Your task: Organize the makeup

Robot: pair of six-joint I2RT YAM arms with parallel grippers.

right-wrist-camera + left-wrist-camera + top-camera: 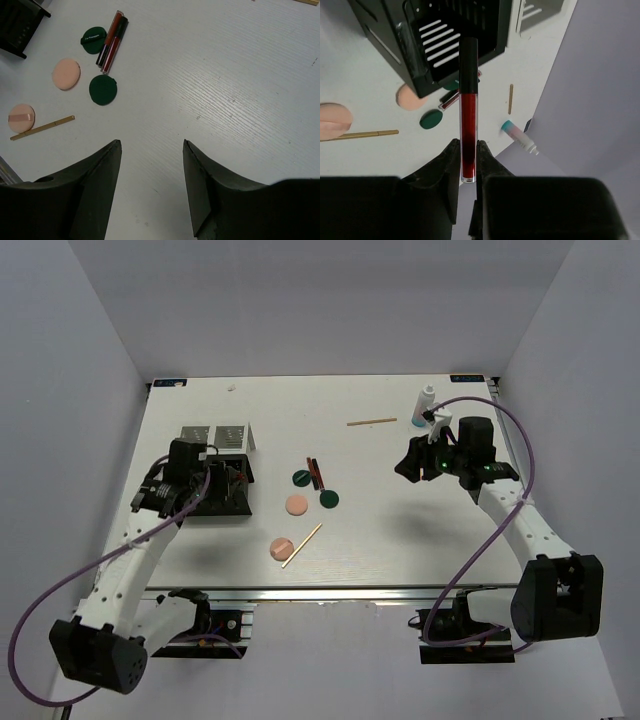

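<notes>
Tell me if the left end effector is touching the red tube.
Touching. Left wrist view shows the left end effector pinching the red tube, no gap either side.

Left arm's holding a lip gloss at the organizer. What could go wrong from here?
1. The left gripper pinches the lip gloss only at its red end; the long tube could pivot or slip if its cap catches the slats of the organizer.
2. The open right gripper sits near the white-blue bottle; a swing might topple it.
</notes>
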